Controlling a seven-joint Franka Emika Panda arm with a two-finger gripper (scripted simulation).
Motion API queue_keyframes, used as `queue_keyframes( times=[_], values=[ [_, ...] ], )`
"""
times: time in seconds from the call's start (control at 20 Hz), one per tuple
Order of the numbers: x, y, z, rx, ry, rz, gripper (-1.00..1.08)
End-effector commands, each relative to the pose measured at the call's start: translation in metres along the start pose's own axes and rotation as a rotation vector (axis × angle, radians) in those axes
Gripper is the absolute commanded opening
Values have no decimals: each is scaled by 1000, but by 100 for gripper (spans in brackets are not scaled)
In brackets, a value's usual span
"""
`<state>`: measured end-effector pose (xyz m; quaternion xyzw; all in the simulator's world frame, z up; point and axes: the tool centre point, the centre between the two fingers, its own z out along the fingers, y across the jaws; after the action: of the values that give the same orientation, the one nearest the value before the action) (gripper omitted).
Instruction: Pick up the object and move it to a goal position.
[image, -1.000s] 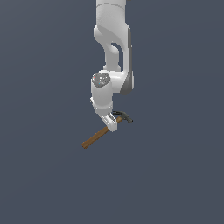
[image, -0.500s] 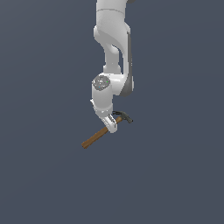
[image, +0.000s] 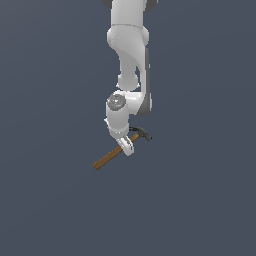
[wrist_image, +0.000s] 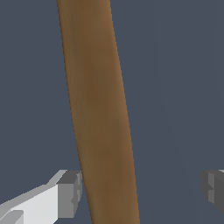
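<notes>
Arm (image: 131, 55): white, hangs down from the top centre of the exterior view.
End effector (image: 126, 146): just below frame centre, over the hammer's handle near the head; fingers spread wide. In the wrist view one pad (wrist_image: 70, 192) sits just beside the handle, the other is well apart. No grip.
Hammer (image: 116, 153): centre of the exterior view, tilted; brown handle runs to lower left, dark head at upper right.

The white arm's end effector (image: 127, 146) sits over the hammer (image: 120, 150) handle near its dark head.
</notes>
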<state>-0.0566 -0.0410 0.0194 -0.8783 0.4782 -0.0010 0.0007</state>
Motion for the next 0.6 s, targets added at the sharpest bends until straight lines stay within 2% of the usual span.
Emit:
queue_keyframes(
  times=[0.0,0.55],
  values=[
    [0,1,3,-2,-1,1,-100],
    [0,-2,0,4,2,-2,-100]
  ],
)
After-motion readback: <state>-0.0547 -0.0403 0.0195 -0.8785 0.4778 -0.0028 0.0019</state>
